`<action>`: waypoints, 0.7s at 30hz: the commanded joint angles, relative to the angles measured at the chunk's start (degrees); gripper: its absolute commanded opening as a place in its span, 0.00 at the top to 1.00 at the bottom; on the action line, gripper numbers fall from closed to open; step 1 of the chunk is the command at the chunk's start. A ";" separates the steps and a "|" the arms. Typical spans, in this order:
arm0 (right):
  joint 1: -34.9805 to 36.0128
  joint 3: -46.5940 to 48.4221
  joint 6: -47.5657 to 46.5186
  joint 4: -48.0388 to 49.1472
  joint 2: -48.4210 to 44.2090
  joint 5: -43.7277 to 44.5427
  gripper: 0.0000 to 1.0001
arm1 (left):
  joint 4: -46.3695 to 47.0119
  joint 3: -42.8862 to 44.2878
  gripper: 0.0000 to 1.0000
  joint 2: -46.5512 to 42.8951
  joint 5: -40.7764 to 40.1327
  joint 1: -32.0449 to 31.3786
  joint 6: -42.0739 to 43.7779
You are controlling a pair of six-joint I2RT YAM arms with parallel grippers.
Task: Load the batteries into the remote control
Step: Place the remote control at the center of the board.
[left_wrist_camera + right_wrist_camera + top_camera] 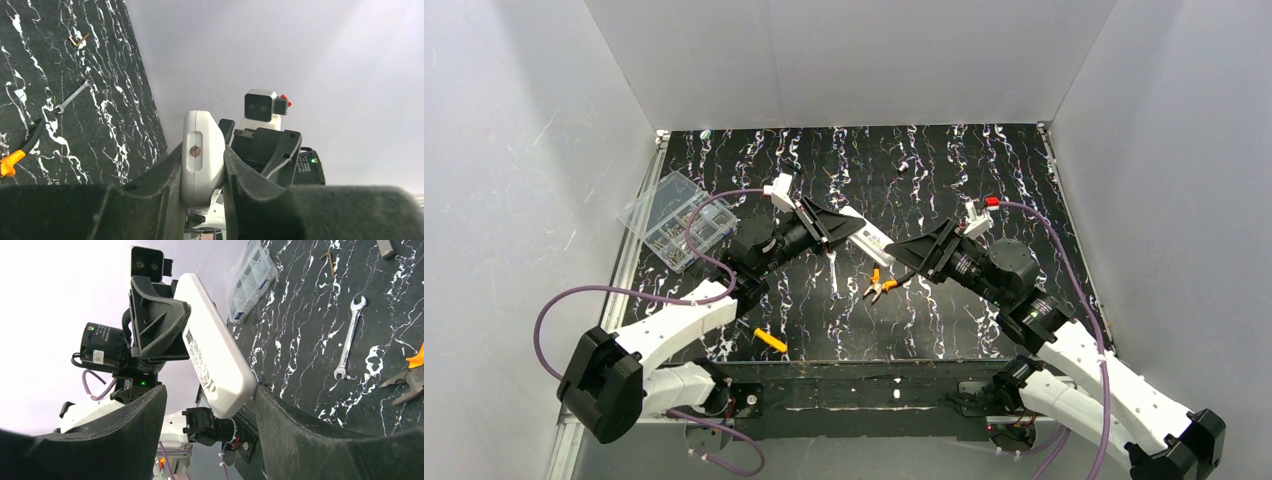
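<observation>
Remote ctrl (215, 355) white; table (984, 170) blk w/ white veining; pliers (879, 288) orange-blk; wrench (836, 272) silver.

Remote control (865, 238): white oblong handset, held off the table, clamped at one end in the left gripper (832, 226). Body is tilted. A printed label is seen on one face, and a slot on the narrow end. The free end is set between the spread fingers of the right gripper (912, 250).

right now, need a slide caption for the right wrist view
Left gripper holds the remote control inside the open right gripper; wrench and pliers lie on the table.
</observation>
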 commanded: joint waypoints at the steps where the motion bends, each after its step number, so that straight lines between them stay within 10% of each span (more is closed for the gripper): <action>1: -0.23 -1.29 2.98 9.77 0.13 0.91 0.28 | 7.48 3.25 1.00 0.08 -0.48 -0.27 -1.49; 21: -0.76 -2.31 9.74 24.41 10.18 -3.57 0.43 | 7.30 3.63 1.00 -0.99 0.39 -0.26 -1.79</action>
